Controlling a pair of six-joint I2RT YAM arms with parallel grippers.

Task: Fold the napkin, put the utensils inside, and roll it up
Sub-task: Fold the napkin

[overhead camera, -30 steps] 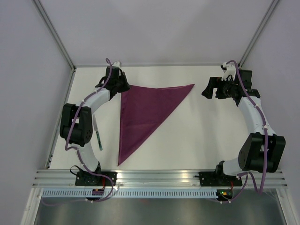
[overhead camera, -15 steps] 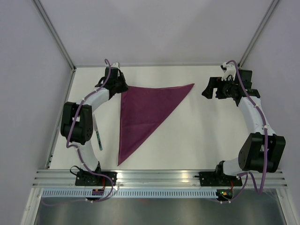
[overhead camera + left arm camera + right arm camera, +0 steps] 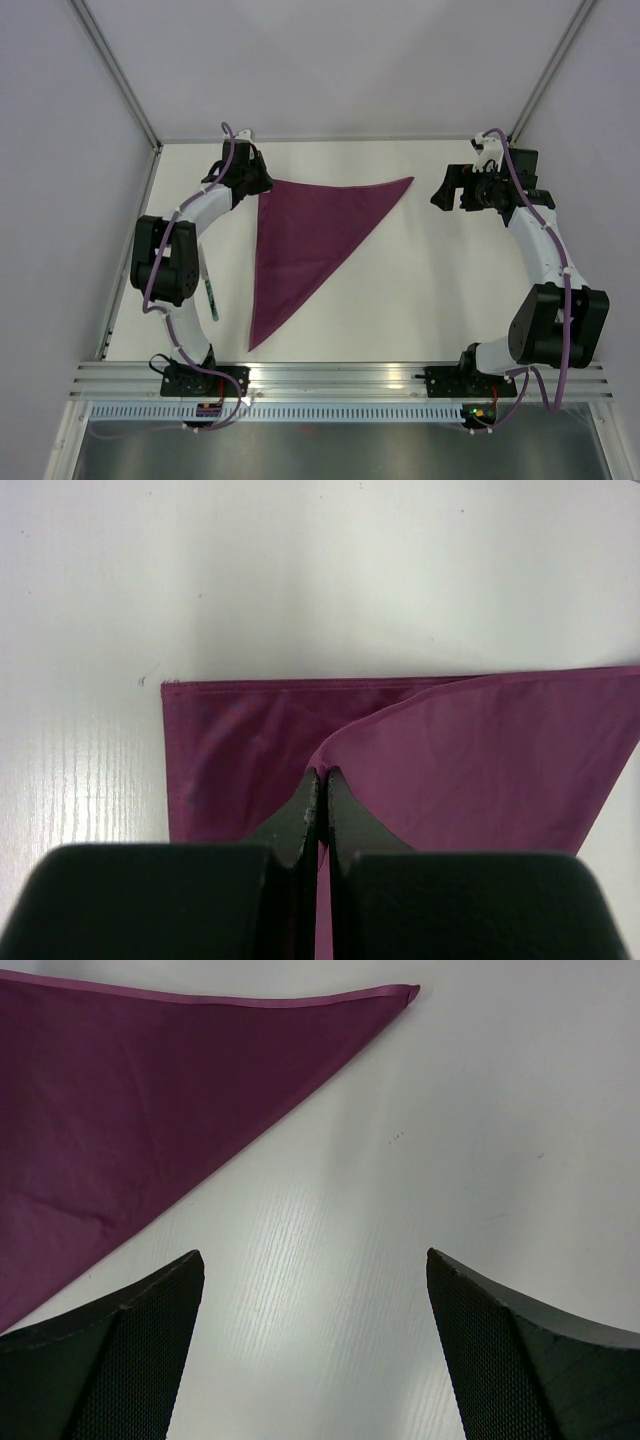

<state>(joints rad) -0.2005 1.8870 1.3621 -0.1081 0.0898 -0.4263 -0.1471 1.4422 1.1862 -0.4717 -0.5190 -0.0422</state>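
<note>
The magenta-purple napkin (image 3: 305, 230) lies folded into a triangle in the middle of the table, with one tip at the right and one at the front. My left gripper (image 3: 256, 184) is at its far-left corner. In the left wrist view this gripper (image 3: 322, 776) is shut on a pinched-up fold of the napkin (image 3: 480, 760). My right gripper (image 3: 441, 192) is open and empty just right of the napkin's right tip (image 3: 405, 993), above bare table (image 3: 312, 1256). A thin dark green utensil (image 3: 209, 298) lies left of the napkin, beside the left arm.
White table with a metal rail along the near edge (image 3: 340, 378). Grey walls stand close on the left, back and right. The left arm's elbow (image 3: 160, 270) hangs over the table's left side, next to the utensil.
My left gripper has drawn slightly toward the far-left corner with the napkin's corner in it. The napkin's front tip has shifted a little left. The right arm has not moved.
</note>
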